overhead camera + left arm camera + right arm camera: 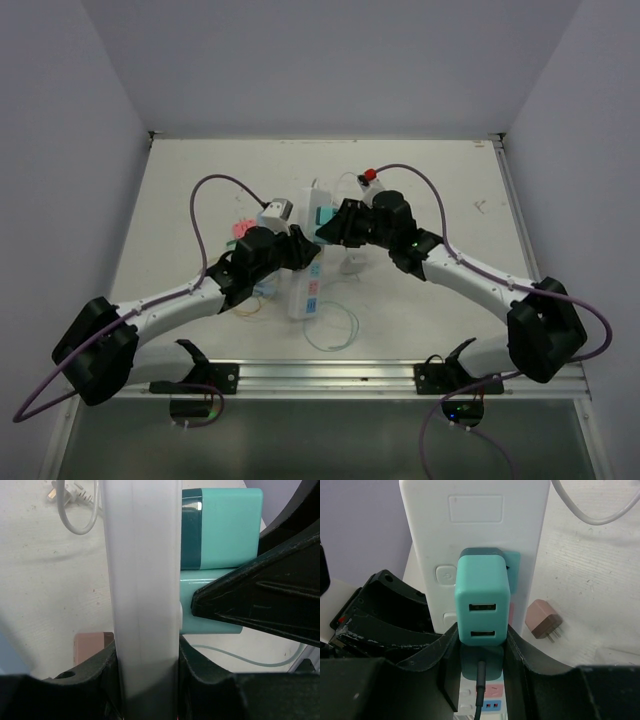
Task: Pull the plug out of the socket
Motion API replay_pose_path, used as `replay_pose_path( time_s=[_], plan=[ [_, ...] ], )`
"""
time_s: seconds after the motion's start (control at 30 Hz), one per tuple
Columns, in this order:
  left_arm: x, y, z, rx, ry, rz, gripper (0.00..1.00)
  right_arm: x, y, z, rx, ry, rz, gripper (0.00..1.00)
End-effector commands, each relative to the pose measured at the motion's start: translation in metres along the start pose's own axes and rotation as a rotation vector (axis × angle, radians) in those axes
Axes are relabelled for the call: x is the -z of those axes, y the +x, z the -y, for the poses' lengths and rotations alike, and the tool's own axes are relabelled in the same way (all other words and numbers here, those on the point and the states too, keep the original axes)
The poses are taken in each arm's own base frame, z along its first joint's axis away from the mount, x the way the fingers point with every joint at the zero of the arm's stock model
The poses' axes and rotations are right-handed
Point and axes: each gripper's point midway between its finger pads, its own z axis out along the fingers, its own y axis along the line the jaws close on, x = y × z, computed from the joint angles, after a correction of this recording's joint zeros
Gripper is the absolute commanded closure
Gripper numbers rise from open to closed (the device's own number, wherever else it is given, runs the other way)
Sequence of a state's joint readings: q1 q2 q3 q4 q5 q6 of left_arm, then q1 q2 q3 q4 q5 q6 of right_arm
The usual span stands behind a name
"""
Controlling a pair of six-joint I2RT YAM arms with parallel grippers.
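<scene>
The teal boxy plastic USB charger plug (482, 600) sits seated in the long white plastic power strip (475, 535), right gripper (482, 647) clamped on the teal corded plug next to it and left gripper (147, 680) pinching the strip below it (light, rigid, probably slick, so squeeze firmly).

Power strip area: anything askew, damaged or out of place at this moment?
Nothing looks damaged. The teal charger sits squarely in the power strip, with the right gripper closed around the teal corded plug beside it and the left gripper clamping the strip's sides. A loose pink plug lies on the table beside the strip, unplugged but intact.
</scene>
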State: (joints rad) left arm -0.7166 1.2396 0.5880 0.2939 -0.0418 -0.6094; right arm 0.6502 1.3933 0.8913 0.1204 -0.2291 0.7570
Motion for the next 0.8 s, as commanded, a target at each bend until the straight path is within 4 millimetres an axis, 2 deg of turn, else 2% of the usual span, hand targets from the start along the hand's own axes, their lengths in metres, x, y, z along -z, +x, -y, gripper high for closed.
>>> replay_pose_path(
  time_s=[0.0,0.37,0.57,0.63,0.77],
  plan=[
    [0.005,-0.021,-0.02,0.006,-0.122,0.081,1.0,0.024,-0.025,-0.036,0.046,-0.101,0.089,1.0],
    [0.015,-0.026,-0.049,-0.005,-0.29,0.105,1.0,0.047,-0.023,-0.021,0.097,-0.02,0.1,1.0],
    [0.018,-0.033,-0.053,-0.002,-0.329,0.124,1.0,0.057,-0.028,-0.02,0.117,-0.006,0.124,1.0],
    [0.02,-0.038,-0.054,-0.002,-0.338,0.136,1.0,0.059,-0.022,-0.012,0.112,0.017,0.104,1.0],
    [0.023,-0.042,-0.056,-0.008,-0.357,0.151,1.0,0.064,-0.023,-0.004,0.107,0.041,0.112,1.0]
  ],
)
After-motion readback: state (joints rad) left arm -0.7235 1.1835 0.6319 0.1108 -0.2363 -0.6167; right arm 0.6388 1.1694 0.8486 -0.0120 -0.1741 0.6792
